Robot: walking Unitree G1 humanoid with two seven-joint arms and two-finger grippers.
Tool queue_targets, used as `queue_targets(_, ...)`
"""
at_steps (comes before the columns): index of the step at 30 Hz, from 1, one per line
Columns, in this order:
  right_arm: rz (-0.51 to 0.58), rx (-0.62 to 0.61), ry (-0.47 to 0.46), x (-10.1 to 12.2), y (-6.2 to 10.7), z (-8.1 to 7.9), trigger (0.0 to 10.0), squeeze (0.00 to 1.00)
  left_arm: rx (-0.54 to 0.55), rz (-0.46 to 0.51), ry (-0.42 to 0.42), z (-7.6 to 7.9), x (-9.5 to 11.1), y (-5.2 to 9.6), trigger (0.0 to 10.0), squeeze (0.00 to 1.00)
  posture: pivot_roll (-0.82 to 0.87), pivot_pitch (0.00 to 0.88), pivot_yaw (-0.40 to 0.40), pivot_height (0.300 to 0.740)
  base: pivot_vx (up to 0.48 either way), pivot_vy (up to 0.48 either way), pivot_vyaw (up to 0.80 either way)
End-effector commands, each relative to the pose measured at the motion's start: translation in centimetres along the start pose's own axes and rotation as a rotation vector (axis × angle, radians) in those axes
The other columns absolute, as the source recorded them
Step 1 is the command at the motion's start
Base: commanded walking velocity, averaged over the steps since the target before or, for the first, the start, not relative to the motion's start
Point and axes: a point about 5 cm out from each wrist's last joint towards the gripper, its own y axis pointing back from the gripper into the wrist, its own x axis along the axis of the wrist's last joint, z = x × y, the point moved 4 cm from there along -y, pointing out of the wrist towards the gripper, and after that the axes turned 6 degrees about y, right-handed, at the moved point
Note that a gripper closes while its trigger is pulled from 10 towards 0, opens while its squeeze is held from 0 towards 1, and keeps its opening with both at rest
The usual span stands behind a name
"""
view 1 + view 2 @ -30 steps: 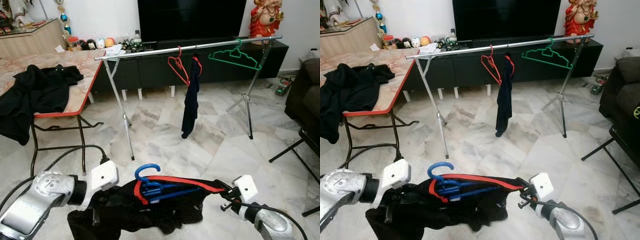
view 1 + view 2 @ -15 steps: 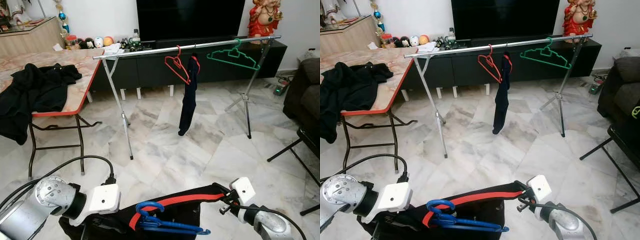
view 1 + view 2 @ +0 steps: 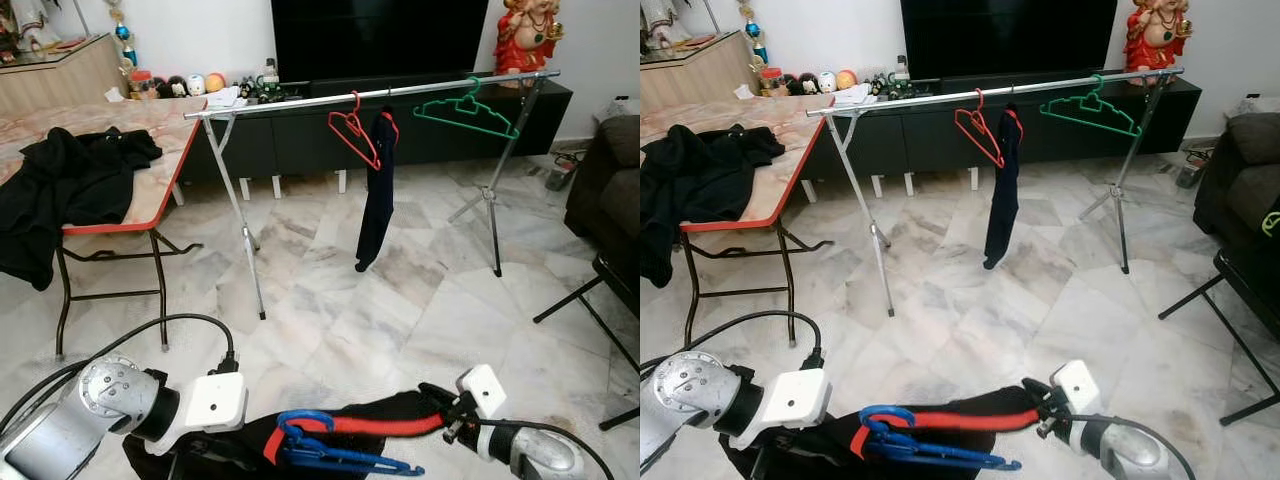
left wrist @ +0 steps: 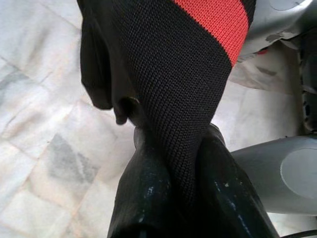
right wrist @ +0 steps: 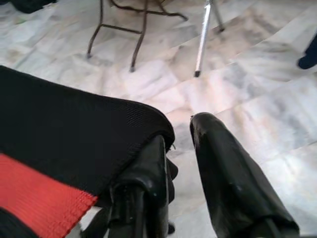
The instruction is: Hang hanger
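One blue hanger (image 3: 335, 452) sits inside the black-and-red garment (image 3: 940, 425), held low by the left end effector. The left end effector (image 4: 171, 168) is clamped on the fabric; the right end effector (image 5: 178, 148) is open, with the other edge against one finger. Next, the right end effector moves away from the garment; the rail (image 3: 370, 95) is well ahead. The garment's lower part is cut off.

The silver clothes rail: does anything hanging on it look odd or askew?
Yes. On the silver clothes rail, the dark blue garment droops in a narrow bunch beside the red hanger, which hangs tilted. The green hanger also slants.
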Motion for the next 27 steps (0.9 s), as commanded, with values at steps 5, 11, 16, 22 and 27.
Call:
queue_targets(5,-0.008,0.131,-0.012,0.5,0.3,-0.6,10.0,1.0,-0.027,0.038,-0.041,0.3,1.4,-0.2,10.0,0.0,-0.06,0.027,0.047,0.74,0.0,0.0,0.0)
queue_targets(11,-0.048,0.293,-0.049,0.2,1.3,-1.7,10.0,1.0,-0.039,0.041,-0.058,0.6,1.7,-0.6,10.0,0.0,-0.06,0.027,0.047,0.74,0.0,0.0,0.0)
queue_targets(16,-0.091,0.386,-0.056,0.0,2.7,-1.8,10.0,1.0,-0.065,0.066,-0.064,0.9,2.2,-1.2,10.0,0.0,-0.06,0.026,0.048,0.74,0.0,0.0,0.0)
queue_targets(22,-0.015,0.296,-0.061,1.7,3.1,0.3,10.0,1.0,-0.06,0.107,-0.014,0.9,2.3,-1.6,10.0,0.0,-0.06,0.025,0.05,0.74,0.0,0.0,0.0)
queue_targets(27,0.602,-0.198,-0.283,12.0,6.2,9.6,10.0,0.35,-0.016,0.262,0.117,0.8,2.4,-2.5,10.0,0.0,-0.08,0.021,0.055,0.74,0.0,0.0,0.0)
